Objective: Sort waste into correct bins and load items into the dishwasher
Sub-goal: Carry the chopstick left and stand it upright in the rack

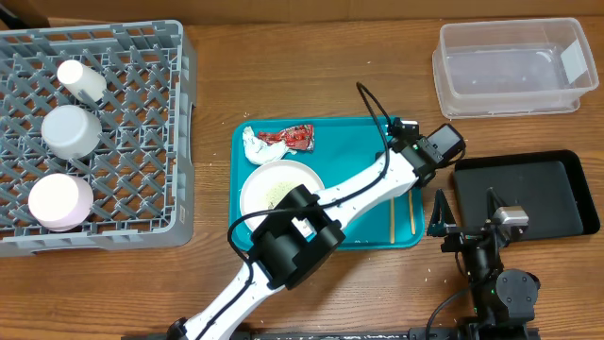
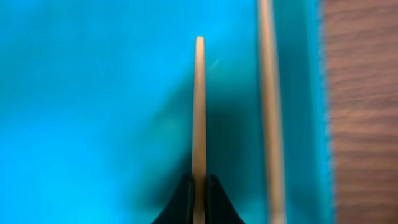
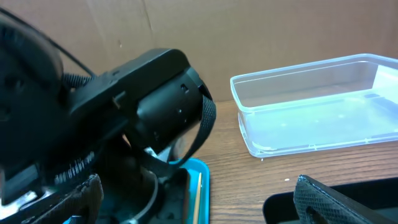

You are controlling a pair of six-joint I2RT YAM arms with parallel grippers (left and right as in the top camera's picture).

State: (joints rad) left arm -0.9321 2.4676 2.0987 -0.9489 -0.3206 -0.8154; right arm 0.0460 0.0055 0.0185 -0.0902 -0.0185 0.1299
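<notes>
**Item:** wooden chopstick (image 2: 199, 112), one of two.
**Location:** over the teal tray (image 2: 93, 93), near its right edge; we cannot tell whether it has left the surface.
**Axis:** we record it running straight out ahead of the left end effector (image 2: 199, 198), which is pinched shut partway along it.
**Second chopstick** (image 2: 268, 112)**:** parallel, just beside, ungripped.
**Right end effector** (image 1: 464, 215)**:** spread wide, empty.
**Destination, we judge:** grey dish rack (image 1: 179, 123), well apart to the left, so the left arm serves.
</notes>
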